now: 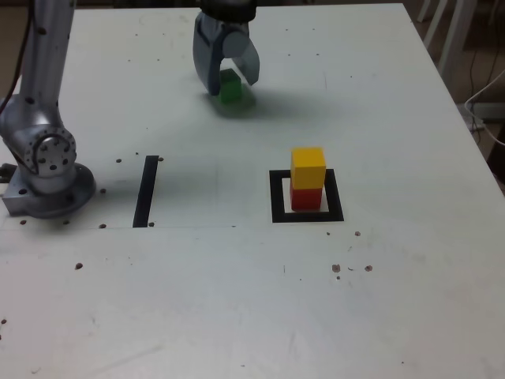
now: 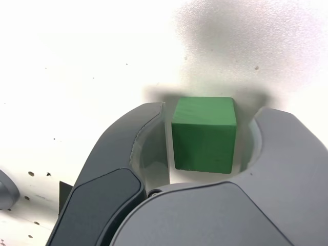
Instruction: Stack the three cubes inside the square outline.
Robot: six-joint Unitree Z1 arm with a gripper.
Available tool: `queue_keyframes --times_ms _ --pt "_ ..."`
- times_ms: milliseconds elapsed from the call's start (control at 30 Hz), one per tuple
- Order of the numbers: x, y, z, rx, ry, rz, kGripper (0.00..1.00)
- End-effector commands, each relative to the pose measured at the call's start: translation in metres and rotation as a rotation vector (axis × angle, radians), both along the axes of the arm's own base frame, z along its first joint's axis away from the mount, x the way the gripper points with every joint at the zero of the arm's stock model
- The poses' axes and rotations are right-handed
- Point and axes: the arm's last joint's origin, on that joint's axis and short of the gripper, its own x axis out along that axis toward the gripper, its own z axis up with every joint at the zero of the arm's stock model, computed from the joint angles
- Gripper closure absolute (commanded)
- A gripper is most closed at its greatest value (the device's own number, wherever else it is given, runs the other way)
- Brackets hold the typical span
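The green cube (image 1: 231, 88) sits on the white table at the back, between the two fingers of my gripper (image 1: 233, 84). In the wrist view the green cube (image 2: 204, 134) has a narrow gap on each side to the grey fingers (image 2: 136, 138), so my gripper (image 2: 211, 115) is open around it and not pressing on it. The yellow cube (image 1: 308, 167) rests on the red cube (image 1: 306, 197), and this pair stands inside the square outline (image 1: 278, 197) toward the exterior view's right.
A straight black strip (image 1: 145, 190) lies on the table toward the exterior view's left. The arm's grey base (image 1: 46, 170) stands at the left edge. Small dark specks dot the table. Chair legs and a cable show beyond the right edge.
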Motion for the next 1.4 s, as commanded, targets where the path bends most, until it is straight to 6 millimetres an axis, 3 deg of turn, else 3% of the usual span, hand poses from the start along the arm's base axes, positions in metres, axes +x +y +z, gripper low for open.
queue_keyframes --times_ms 0,300,533,733,1133,1367 --pt "0.002 0.003 -0.001 0.006 -0.008 0.0 0.64" --pt "0.005 0.003 -0.007 -0.01 -0.049 -0.036 0.8" --pt "0.008 0.003 -0.005 -0.022 -0.07 -0.065 0.83" --pt "0.011 -0.004 0.009 -0.015 -0.102 -0.108 0.83" --pt "0.032 -0.05 0.066 0.007 -0.151 -0.232 0.83" --pt "0.042 -0.093 0.09 0.02 -0.165 -0.318 0.83"
